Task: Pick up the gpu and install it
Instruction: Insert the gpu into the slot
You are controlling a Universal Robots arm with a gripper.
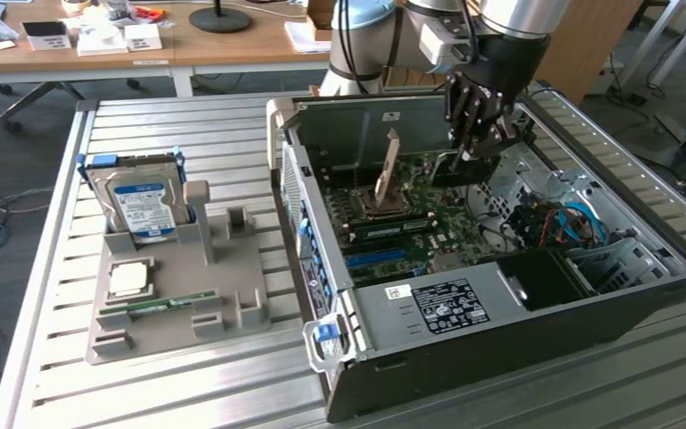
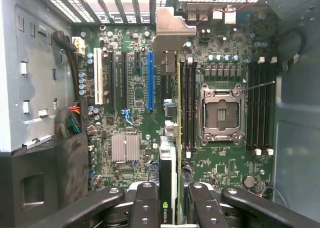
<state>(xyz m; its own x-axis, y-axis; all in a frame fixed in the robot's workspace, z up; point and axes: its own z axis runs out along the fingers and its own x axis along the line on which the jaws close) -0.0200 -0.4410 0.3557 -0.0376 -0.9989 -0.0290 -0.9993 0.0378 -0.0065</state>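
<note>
Wrist view: the gripper (image 2: 172, 208) has its jaws clamped on the graphics card (image 2: 168, 163), seen edge-on with its silver bracket (image 2: 172, 32) at the far end. The card's long axis runs parallel to the blue slot (image 2: 150, 80). It isn't over that slot, though. It sits just beside it, towards the memory slots (image 2: 187, 107), so a sideways shift looks like what matters here.

Exterior view: gripper's in the upper right of the frame, down inside the open computer case (image 1: 534, 331). The card hangs under it, apparently clear of the motherboard (image 1: 421, 223) and not seated.
</note>
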